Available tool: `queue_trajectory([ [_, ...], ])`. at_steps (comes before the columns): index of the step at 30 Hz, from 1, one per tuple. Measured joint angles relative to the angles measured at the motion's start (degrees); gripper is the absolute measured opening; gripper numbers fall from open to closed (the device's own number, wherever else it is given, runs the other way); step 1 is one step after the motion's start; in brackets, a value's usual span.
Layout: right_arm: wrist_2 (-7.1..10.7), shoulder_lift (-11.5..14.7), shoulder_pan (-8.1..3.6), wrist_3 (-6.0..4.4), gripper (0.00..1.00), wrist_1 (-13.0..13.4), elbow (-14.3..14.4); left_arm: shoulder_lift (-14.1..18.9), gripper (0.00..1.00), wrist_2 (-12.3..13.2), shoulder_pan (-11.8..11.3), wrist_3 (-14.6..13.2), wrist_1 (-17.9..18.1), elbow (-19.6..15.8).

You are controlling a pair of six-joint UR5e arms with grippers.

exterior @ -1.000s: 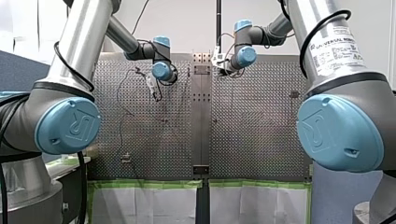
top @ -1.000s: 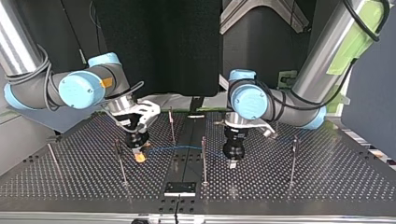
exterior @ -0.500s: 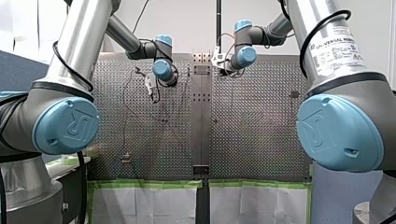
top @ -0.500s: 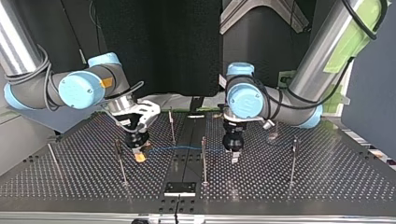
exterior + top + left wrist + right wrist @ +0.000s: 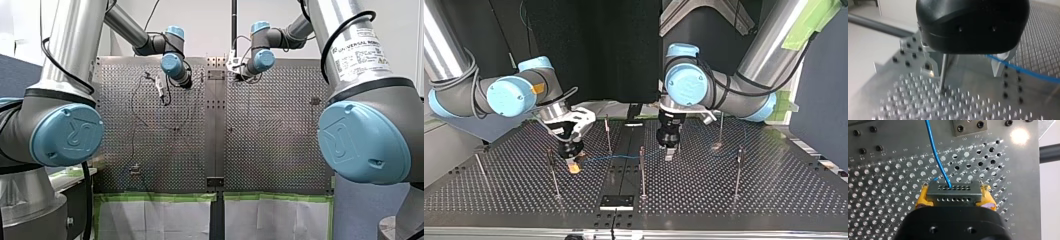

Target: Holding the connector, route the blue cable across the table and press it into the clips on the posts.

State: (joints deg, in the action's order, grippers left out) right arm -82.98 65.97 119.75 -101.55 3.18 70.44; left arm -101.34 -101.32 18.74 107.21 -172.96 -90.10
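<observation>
Clamping the connector (image 5: 953,191) of the blue cable (image 5: 935,152) in yellow pads (image 5: 921,199) is your right gripper (image 5: 955,201); your left gripper (image 5: 966,73) stands jaws wide beside a post (image 5: 943,75).

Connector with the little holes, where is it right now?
The connector is pinched between the yellow pads of my right gripper, blue cable coming out of it. In the top view that gripper is at the left, beside a thin post.
</observation>
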Motion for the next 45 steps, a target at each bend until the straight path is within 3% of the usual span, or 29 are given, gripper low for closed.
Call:
queue_trajectory([
  [5,0.0,0.0,0.0,0.01,0.0,-0.1,0.0,2.5,1.0,2.2,0.9,0.7,0.0,-2.3],
  [16,-0.14,0.2,0.0,0.25,0.0,-0.2,0.0,8.6,1.0,3.5,3.1,-0.3,-0.2,-4.5],
  [21,-0.22,1.0,-0.09,0.28,0.0,-0.4,0.0,9.6,1.0,2.3,5.8,-1.9,1.1,-4.3],
  [29,-2.88,3.4,-0.69,0.28,0.0,-1.4,0.1,9.6,1.0,-1.8,10.8,-2.2,2.2,-2.4],
  [36,-4.02,4.2,-1.03,0.34,0.0,-2.5,0.4,7.3,1.0,-2.9,14.7,-3.8,0.0,0.5],
  [45,-4.06,4.2,-1.02,0.39,0.0,-2.8,0.5,2.3,1.0,-6.3,16.6,-5.4,-1.2,5.6],
])
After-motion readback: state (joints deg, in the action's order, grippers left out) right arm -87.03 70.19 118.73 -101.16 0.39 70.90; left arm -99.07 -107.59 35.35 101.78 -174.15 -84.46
